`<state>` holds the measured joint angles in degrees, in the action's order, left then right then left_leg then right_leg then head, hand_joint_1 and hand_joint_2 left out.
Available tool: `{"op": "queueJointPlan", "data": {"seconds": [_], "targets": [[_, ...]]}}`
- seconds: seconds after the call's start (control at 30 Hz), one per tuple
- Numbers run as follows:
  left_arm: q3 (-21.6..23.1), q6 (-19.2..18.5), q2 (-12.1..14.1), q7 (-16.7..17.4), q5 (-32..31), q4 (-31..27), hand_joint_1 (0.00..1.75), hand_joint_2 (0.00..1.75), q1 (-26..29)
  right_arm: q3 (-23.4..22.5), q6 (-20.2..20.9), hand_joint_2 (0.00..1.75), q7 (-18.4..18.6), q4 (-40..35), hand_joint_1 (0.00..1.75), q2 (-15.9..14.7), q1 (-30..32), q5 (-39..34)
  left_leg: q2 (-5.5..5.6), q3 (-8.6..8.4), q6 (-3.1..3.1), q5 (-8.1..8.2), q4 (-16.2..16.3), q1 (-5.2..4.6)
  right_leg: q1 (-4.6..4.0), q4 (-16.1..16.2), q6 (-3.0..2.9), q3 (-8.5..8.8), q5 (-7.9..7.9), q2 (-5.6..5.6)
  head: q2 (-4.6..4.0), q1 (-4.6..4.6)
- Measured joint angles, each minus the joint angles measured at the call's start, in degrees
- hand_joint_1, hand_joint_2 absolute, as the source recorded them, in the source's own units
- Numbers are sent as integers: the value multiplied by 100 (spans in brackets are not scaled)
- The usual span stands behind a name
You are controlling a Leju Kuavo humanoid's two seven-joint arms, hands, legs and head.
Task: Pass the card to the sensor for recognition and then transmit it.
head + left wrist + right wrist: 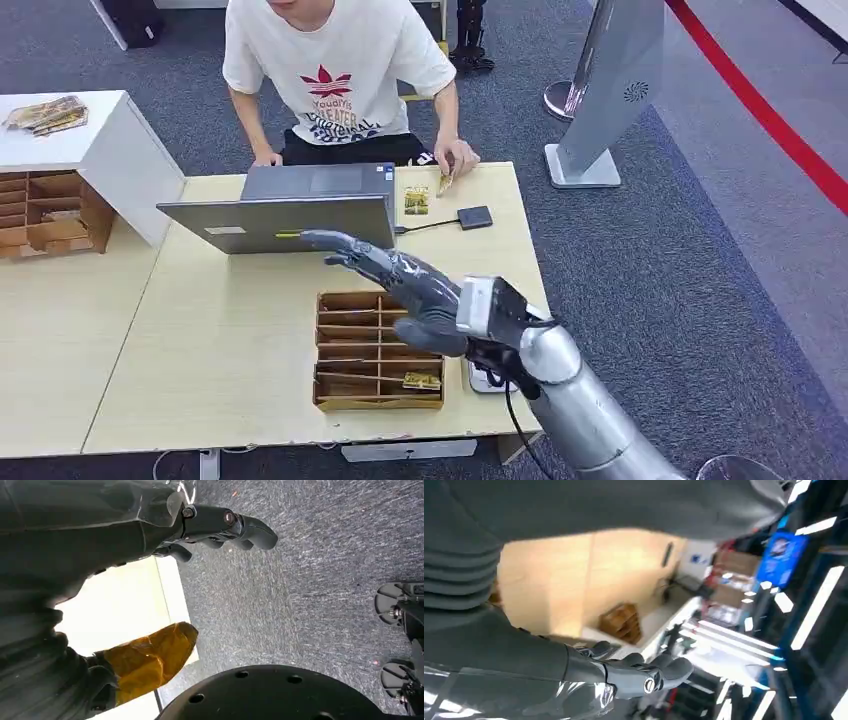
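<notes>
Starting with the biggest thing, the wooden table (230, 340) holds a grey laptop (290, 212), and a person (335, 70) sits behind it. Near the robot's side of the table is a brown tray (330, 345) with many slots. The right hand (400, 280) floats over the tray, close to the laptop's lid. Its fingers are stretched out flat and it holds nothing. The left hand (220, 525) hangs down by the floor with loose fingers, and it holds nothing too. A small black sensor (474, 217) lies past the laptop on a thin wire. One gold card (421, 381) sits in a near slot of the tray. Another card (416, 200) lies flat just beside the sensor. The person's hand (455, 160) pinches a third card (445, 184). An empty hand here could be going for the card in the tray, or it could be done handing one over. I cannot tell which. Either way, I think the hand should move slowly, stay clear of the laptop lid and not bump the thin tray walls.
</notes>
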<state>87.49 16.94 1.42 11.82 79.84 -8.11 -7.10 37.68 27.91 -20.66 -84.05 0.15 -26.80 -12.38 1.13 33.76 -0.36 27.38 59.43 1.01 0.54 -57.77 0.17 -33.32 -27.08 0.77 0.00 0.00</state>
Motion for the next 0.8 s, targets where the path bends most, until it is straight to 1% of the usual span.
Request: {"op": "queueJointPlan", "data": {"seconds": [0.1, 0.17, 0.27, 0.37, 0.5, 0.63, 0.8], "targets": [[-17, 0, 2, -17, 94, 0, 0, 175, 3, -37, 286, 0, -390, -593, 0, -264, 605, -159, 2, 1, 2, 2, -1, 0, 0, 1, 0, 0, -2, -2, 0, 4], [-24, 9, 2, -17, 148, 0, 0, 175, 6, -96, 382, 0, -539, -851, 0, -382, 978, -159, 0, 0, -3, 8, -1, 1, 0, 1, 0, -1, -2, 0, 0, 2], [-72, 50, 0, -17, 249, 0, 0, 175, 17, -230, 498, 0, -640, -1143, 0, -505, 1616, -240, 1, 1, -3, 8, -2, 2, -1, 1, 3, -1, -5, 0, 0, 2], [-149, 103, -2, -15, 326, 0, 0, 175, 35, -328, 601, 0, -703, -1217, 0, -551, 2140, -376, -1, 1, -7, 11, -3, 2, -1, 0, 2, -1, -5, 1, 0, 2], [-201, 160, -11, 11, 400, 0, 0, 175, 37, -398, 773, 0, -470, -1201, 0, -553, 2531, -777, -2, 1, -7, 10, -4, 2, -1, 0, 2, -1, -5, 2, 0, 4], [-212, 199, -31, 55, 415, 0, 0, 175, 41, -424, 806, 0, -393, -1116, 0, -553, 2761, -813, -2, 1, -6, 10, -3, 2, -1, -1, 3, 1, -5, 2, 0, 4], [-221, 210, -46, 66, 413, 0, 0, 175, 43, -435, 850, 0, -358, -1018, 0, -553, 2885, -806, -4, 0, -6, 10, -3, 2, 0, 0, 3, 1, -5, 2, 0, 4]]}}
